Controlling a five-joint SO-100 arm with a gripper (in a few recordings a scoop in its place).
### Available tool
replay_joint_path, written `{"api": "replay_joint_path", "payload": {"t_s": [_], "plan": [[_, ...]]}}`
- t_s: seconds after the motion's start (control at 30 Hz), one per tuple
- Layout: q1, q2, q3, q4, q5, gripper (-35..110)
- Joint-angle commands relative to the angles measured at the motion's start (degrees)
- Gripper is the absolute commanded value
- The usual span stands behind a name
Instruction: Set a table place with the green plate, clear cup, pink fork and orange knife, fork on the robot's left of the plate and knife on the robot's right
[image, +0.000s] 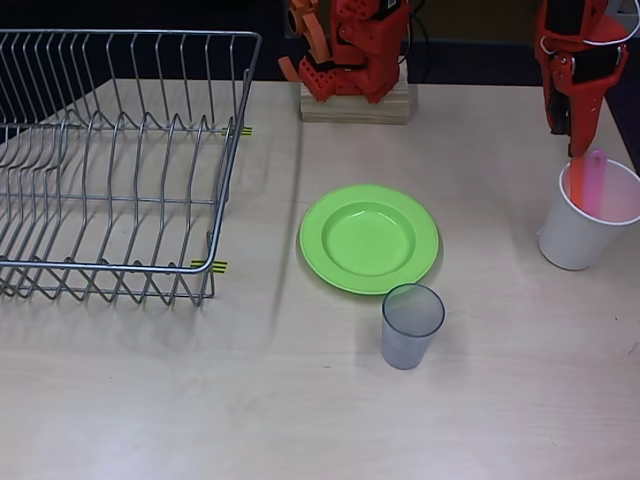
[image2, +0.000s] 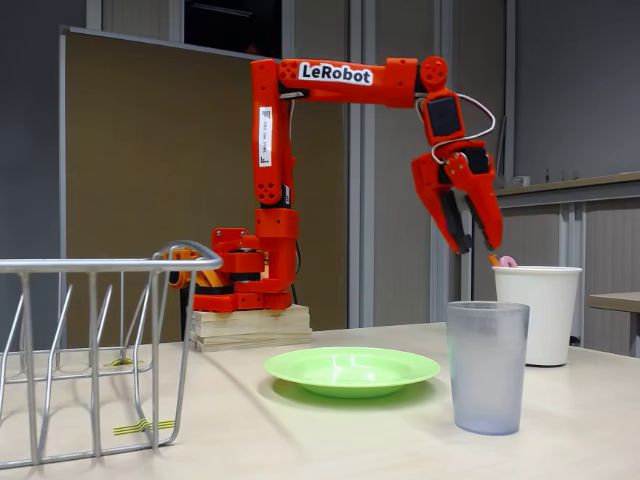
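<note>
My red two-finger claw (image2: 478, 245) hangs above the opaque white plastic cup (image: 585, 225), fingers pointing down at its mouth. In the fixed view the fingers stand spread, a clear gap between their tips, clamped on nothing. In the overhead view my claw (image: 580, 150) sits at the cup's far rim, tips just above the utensil ends.

Directly below my claw, standing upright inside the white cup: the small pink plastic fork (image: 596, 180), rounded handle end up, and touching it on its left in the overhead view, the flat orange plastic knife (image: 576, 182). In the fixed view the pink tip (image2: 508, 261) and a sliver of orange (image2: 493, 259) just clear the rim, right beneath my fingertips. I cannot tell whether a fingertip touches either one.

The round lime-green plastic plate (image: 369, 238) lies flat on the pale wooden table (image: 300, 400), well apart from my claw, off to the left of it in the overhead view. The small translucent greyish plastic tumbler (image: 410, 325) stands upright just beside the plate's near rim, on the side away from my base, and apart from the white cup.

The wire dish rack (image: 115, 165) stands farthest from my claw, at the left in the overhead view, beyond the plate.
</note>
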Motion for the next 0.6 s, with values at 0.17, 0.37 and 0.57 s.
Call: {"api": "replay_joint_path", "payload": {"t_s": [0.17,0.37,0.57], "plan": [[-1.14,-2.81,-2.46,-3.87,-1.14,16],[-1.49,-3.43,-2.37,-4.83,-1.23,15],[-1.67,-3.43,-1.49,-6.06,-1.41,10]]}}
